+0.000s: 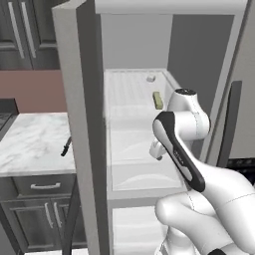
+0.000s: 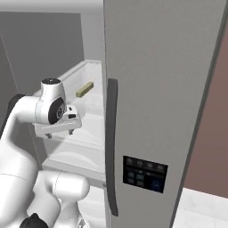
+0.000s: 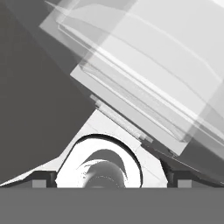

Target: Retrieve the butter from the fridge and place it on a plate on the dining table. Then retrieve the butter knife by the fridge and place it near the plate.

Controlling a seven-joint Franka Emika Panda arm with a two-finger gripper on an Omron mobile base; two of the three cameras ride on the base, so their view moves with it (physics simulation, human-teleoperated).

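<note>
A white robot arm is folded in front of the open fridge [image 1: 89,149], its end effector [image 2: 59,133] hanging with fingers pointing down over the robot's own base, jaws spread wide and holding nothing. The two small dark fingertips [image 2: 70,132] stand well apart above the base, not touching it. To the end effector's right, seen from the right base camera, the closed grey fridge door [image 2: 160,111] with its long dark handle [image 2: 111,147] and black dispenser panel [image 2: 144,173] stands close, leaving a narrow gap on that side; to its left the compartment's dark inner wall lies behind the arm's own links. Ahead of the end effector, the butter [image 2: 84,89] lies flat on the upper white shelf [image 1: 132,87], near that shelf's right edge in the left base view, apart from the fingers and untouched. A small pale round object [image 1: 150,78] sits farther back on the same shelf. Outside the fridge, beyond its left wall, the butter knife [image 1: 65,147] lies on the marble table [image 1: 30,139] beside the fridge.
</note>
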